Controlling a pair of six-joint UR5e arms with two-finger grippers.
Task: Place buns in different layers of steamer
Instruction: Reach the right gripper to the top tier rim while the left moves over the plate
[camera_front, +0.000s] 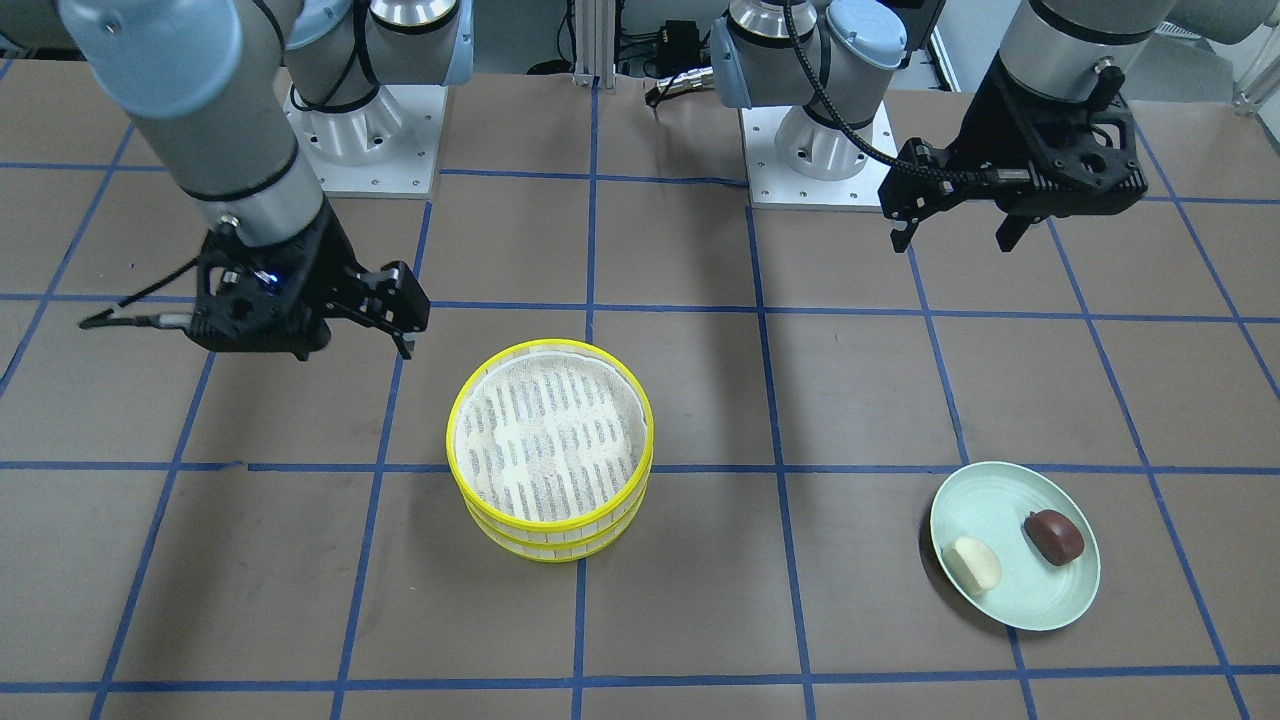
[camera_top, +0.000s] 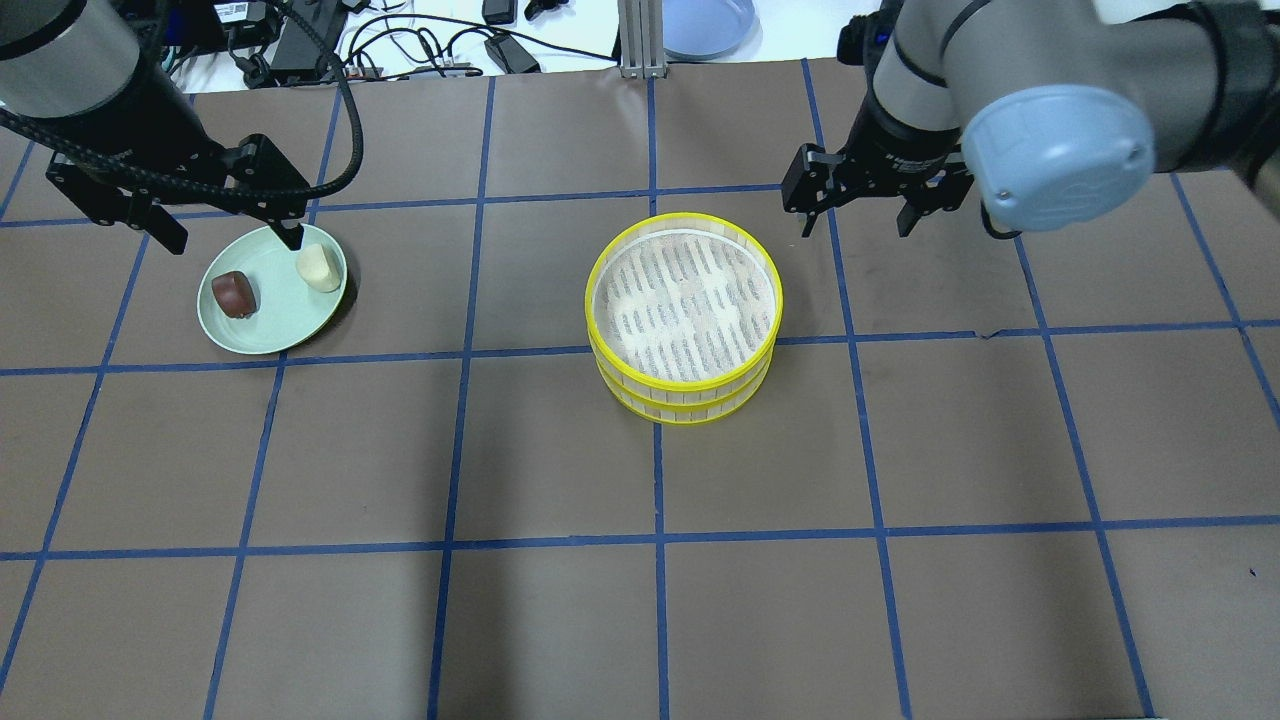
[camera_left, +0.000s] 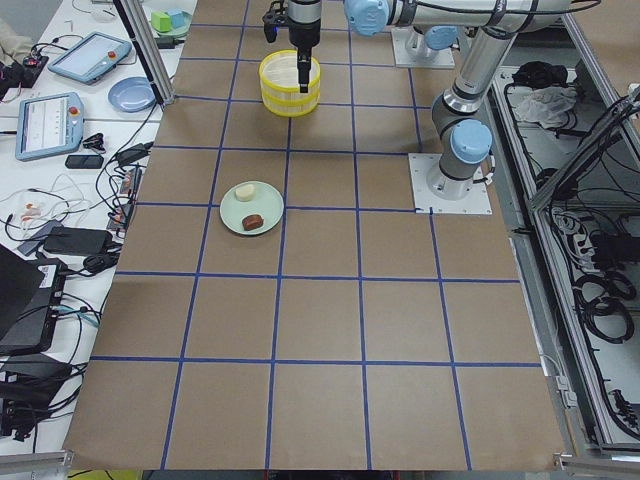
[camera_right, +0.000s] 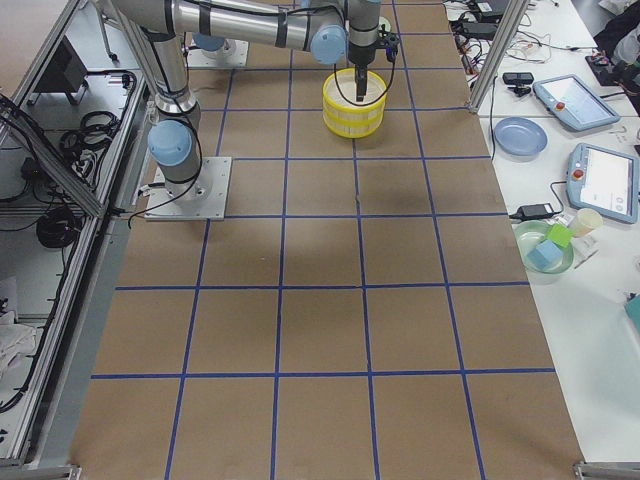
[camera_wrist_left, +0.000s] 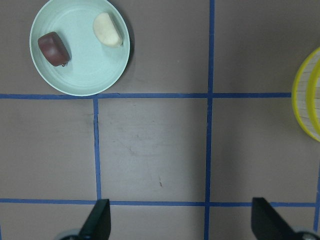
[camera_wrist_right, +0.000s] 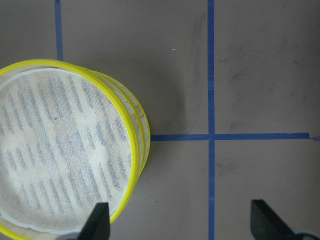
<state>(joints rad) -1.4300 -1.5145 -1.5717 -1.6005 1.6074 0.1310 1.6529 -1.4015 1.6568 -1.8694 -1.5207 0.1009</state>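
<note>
Two yellow-rimmed steamer tiers (camera_top: 684, 310) stand stacked at the table's middle. The top tier (camera_front: 548, 450) is empty; the lower tier's inside is hidden. A cream-white bun (camera_top: 319, 268) and a dark brown bun (camera_top: 234, 294) lie on a pale green plate (camera_top: 280, 325) at the left. My left gripper (camera_top: 234, 240) is open and empty, raised above the table beside the plate; its wrist view shows both buns (camera_wrist_left: 108, 29) (camera_wrist_left: 54, 48). My right gripper (camera_top: 855, 225) is open and empty, raised just right of the steamer (camera_wrist_right: 60, 155).
Blue tape lines cross the brown table. A blue plate (camera_top: 708, 25) and cables lie beyond the far edge. Both arm bases (camera_front: 815, 150) stand at the robot's side of the table. Tablets and small items sit on side benches (camera_right: 590, 170).
</note>
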